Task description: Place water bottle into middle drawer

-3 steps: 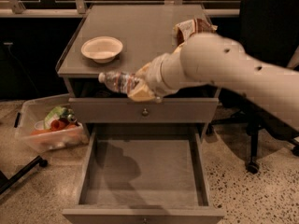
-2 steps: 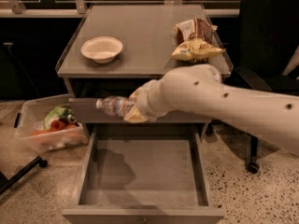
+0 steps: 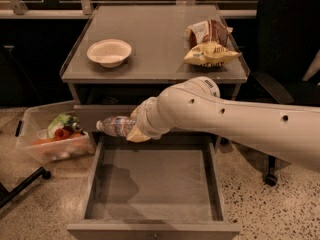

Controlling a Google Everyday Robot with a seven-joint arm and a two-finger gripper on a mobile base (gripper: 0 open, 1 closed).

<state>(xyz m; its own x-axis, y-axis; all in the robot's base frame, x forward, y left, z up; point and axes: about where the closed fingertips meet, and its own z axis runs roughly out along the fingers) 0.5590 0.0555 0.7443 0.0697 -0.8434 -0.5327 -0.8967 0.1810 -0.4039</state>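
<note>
Bottle (image 3: 116,126) and claw (image 3: 137,130) sat lower than they did a second before. You had carried them down from the height of the desk (image 3: 155,34) top, and they hung in the air over the back left part of the open drawer (image 3: 155,186). The claw was clenched on the bottle's bottom half. The bottle lay on its side with its cap end pointing left. It did not touch the drawer yet. I think that meant you were close to done: the bottle only had to go down a bit more and then be let go.

The bottle was clear, thin plastic with a pale band. It was round and smooth, so it might roll once it landed. The drawer was grey, wide and shallow, with a flat floor and low walls. The arm (image 3: 240,121) was white, fat and smooth. On the desk sat a round white bowl (image 3: 109,52) and two crinkly snack bags (image 3: 207,46).
</note>
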